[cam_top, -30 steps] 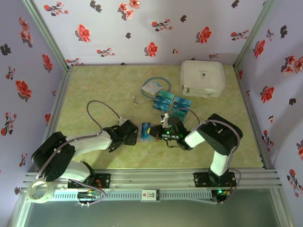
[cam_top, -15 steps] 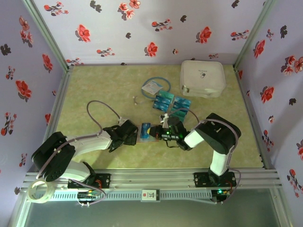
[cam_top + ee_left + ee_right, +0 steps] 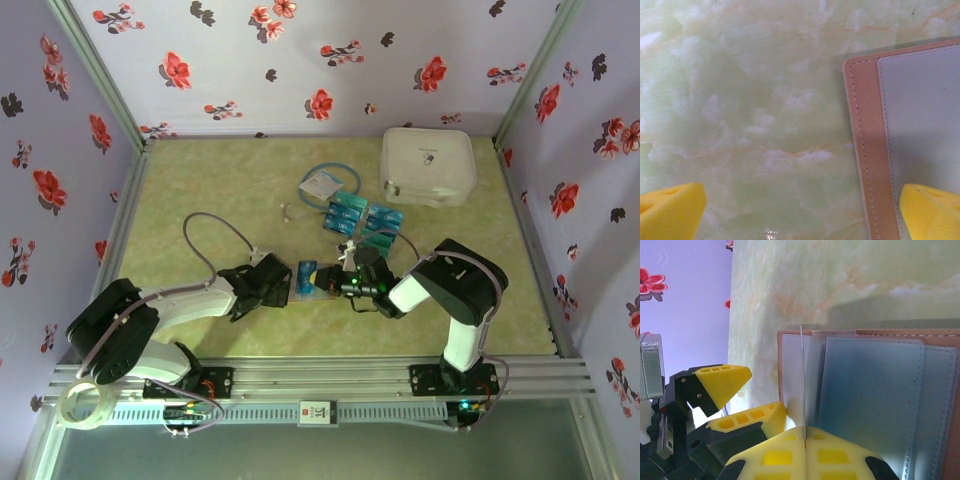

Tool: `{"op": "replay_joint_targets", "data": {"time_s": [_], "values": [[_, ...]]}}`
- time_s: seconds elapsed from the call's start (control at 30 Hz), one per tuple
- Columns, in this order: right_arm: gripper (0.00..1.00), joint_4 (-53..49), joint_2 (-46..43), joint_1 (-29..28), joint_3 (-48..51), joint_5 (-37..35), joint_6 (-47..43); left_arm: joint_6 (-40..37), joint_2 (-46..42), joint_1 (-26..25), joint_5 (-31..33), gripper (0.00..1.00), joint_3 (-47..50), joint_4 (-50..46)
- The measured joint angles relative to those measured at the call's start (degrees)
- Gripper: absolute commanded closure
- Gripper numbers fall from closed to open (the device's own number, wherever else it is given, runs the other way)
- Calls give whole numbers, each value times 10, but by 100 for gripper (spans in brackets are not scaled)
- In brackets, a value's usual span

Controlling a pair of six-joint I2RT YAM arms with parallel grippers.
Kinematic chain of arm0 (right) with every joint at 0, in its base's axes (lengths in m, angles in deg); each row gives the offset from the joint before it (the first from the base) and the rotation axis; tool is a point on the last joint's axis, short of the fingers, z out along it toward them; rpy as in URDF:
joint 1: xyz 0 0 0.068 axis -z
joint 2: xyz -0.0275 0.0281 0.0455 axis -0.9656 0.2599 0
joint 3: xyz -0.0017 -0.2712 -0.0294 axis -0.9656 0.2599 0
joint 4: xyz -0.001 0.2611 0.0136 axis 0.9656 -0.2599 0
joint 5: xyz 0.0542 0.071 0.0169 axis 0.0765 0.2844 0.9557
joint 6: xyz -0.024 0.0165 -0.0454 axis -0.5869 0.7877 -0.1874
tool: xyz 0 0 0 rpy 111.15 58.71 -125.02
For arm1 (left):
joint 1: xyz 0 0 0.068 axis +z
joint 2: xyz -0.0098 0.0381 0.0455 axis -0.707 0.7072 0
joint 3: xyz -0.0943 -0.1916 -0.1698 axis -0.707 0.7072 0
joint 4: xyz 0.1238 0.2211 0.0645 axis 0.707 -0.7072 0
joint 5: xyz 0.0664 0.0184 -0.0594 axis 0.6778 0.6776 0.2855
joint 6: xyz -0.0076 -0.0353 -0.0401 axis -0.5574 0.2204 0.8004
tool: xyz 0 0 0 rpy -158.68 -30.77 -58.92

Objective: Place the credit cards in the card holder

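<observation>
The card holder lies open on the table between both grippers, brown-rimmed with grey inner pockets. My right gripper is shut on a thin credit card, seen edge-on and standing upright over the holder's left pocket. My left gripper is open, straddling the holder's left edge; one yellow finger rests over the grey lining and the other finger is over bare table. More teal and blue credit cards lie in two groups behind the holder.
A large white zip case sits at the back right. A pale blue packet with looped tubing lies left of it. Flowered walls enclose the green marbled table on three sides.
The right arm has edged slightly left toward the card holder with the card in its grip. The left arm has not moved.
</observation>
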Motion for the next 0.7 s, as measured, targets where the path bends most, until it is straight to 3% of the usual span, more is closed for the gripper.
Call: {"op": "replay_joint_targets", "data": {"time_s": [0.7], "values": [[98, 21, 14, -1, 9, 13, 2, 0, 0, 0, 1, 0, 0, 0]]}}
